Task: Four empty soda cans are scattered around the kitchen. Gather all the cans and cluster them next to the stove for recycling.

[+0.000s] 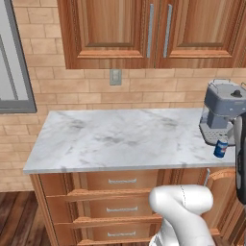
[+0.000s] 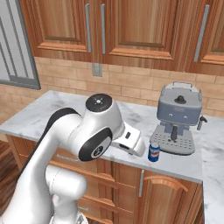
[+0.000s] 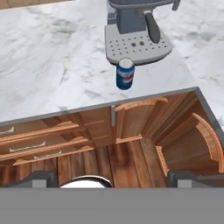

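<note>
Nearest you in the hand view, the gripper hangs over the cabinet fronts with its two dark finger tips spread as wide as they go, and nothing sits between them. From there, read the scene left to right. On your left the marble counter runs bare under the wall cabinets, with a grey outlet plate on the brick behind it. Moving right, you reach the blue soda can, standing upright close to the counter's front edge, just in front of the drip tray of the grey espresso machine; whether can and tray touch is hard to tell from here. The right base view shows the same can just off the machine's front left corner.

For this pickup, you will likely do best to bring the hand up and forward until the can sits centred between the tips, then come at it from the open counter side so the machine doesn't crowd a finger. Keep the approach level, close on the can's middle, and watch that you don't nudge it, since an empty can would tip easily.
</note>
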You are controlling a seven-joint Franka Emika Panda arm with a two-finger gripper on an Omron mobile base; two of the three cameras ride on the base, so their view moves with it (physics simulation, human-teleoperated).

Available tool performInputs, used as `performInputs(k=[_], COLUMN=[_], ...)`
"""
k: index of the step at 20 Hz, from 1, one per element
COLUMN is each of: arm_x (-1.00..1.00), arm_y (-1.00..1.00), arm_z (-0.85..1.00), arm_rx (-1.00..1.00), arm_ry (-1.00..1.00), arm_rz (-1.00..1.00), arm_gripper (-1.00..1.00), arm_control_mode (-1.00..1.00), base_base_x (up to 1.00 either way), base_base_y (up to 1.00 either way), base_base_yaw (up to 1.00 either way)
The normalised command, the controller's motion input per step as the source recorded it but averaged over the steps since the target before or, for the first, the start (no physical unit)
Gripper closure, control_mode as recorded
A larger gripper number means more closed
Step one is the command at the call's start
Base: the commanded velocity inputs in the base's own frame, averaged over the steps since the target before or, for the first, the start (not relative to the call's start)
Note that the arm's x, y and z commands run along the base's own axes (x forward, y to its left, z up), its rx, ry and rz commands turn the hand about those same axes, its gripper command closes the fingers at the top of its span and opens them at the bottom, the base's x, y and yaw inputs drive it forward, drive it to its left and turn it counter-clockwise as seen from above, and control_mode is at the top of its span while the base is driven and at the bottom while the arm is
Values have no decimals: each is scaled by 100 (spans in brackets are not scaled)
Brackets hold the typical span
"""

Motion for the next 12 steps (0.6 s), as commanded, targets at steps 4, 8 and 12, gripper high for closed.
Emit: performInputs(k=[4, 8, 12], arm_x=[15, 16, 19], arm_y=[-12, -7, 0], arm_z=[0, 0, -7], arm_rx=[0, 0, 0], arm_ry=[3, 10, 9], arm_rz=[0, 0, 0], arm_gripper=[-100, -100, -100], arm_control_mode=[-100, -100, -100], base_base_x=[0, 0, 0], base_base_y=[0, 0, 0], base_base_yaw=[0, 0, 0])
